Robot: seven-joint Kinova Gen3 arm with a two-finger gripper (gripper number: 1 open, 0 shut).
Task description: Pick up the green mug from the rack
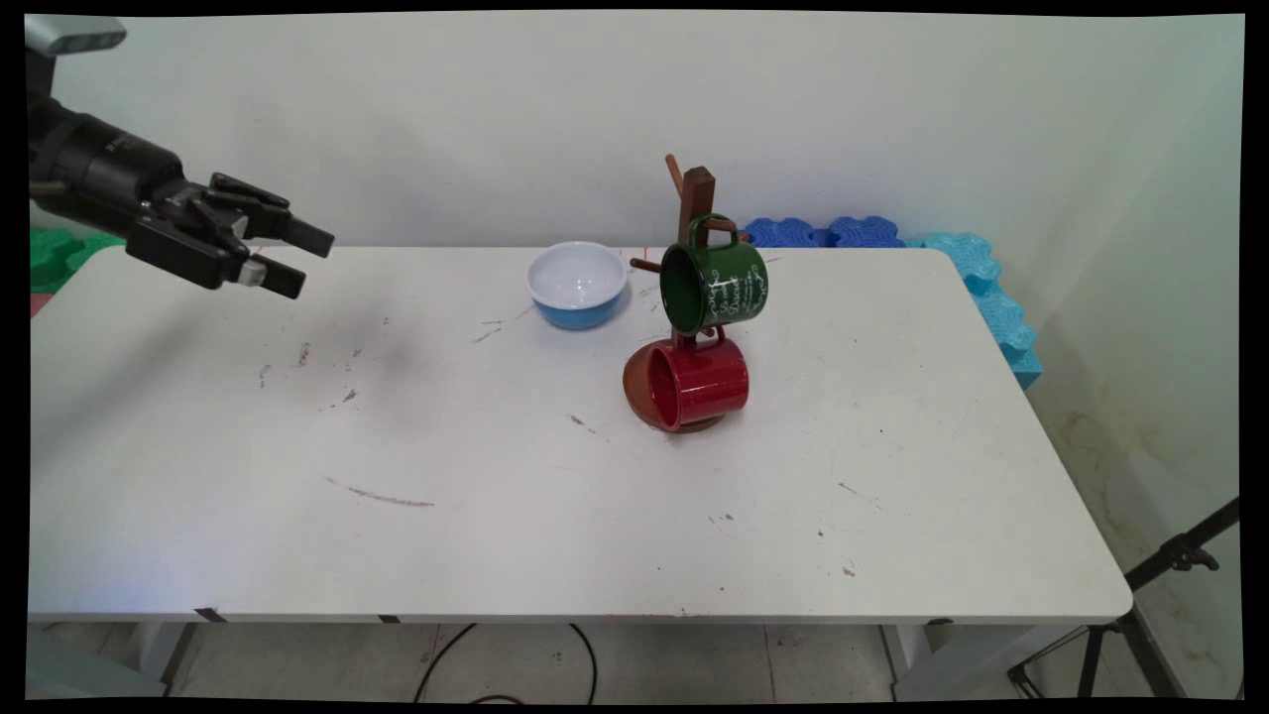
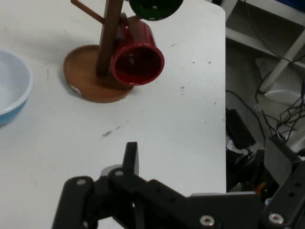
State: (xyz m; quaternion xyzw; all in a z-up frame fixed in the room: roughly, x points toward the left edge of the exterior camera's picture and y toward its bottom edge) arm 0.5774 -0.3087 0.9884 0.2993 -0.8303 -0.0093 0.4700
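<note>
1. Tool [image 1: 315, 263]: black two-finger unit, fingers apart, nothing between them. It hangs in the air over the counter's [image 1: 496, 516] far left corner and touches nothing. It is angled down and toward the picture's right in the main view.
2. Nearest things: none close. The bare counter top lies below the tool, and everything standing on the counter is well apart from it.
3. Bowl [image 1: 577, 285]: blue outside, white inside, upright and empty. It stands toward the counter's far edge, just left of the mug tree in the main view.
4. Mug tree [image 1: 698, 188]: brown wooden post standing upright on a round base, with pegs slanting upward.
5. Green mug [image 1: 716, 283]: hangs by its handle from an upper peg. Long axis roughly level, mouth toward the picture's left in the main view. White lettering on its side.
6. Red mug [image 1: 699, 385]: hangs from a lower peg, directly under the green one and just above the base; whether it touches the base I cannot tell. Long axis roughly level. In the hand view its mouth faces the camera.
7. Surroundings: blue foam pieces [image 1: 991, 288] behind the counter's far right corner, green foam [image 1: 55, 253] at far left, a tripod [image 1: 1170, 565] on the floor at right.
</note>
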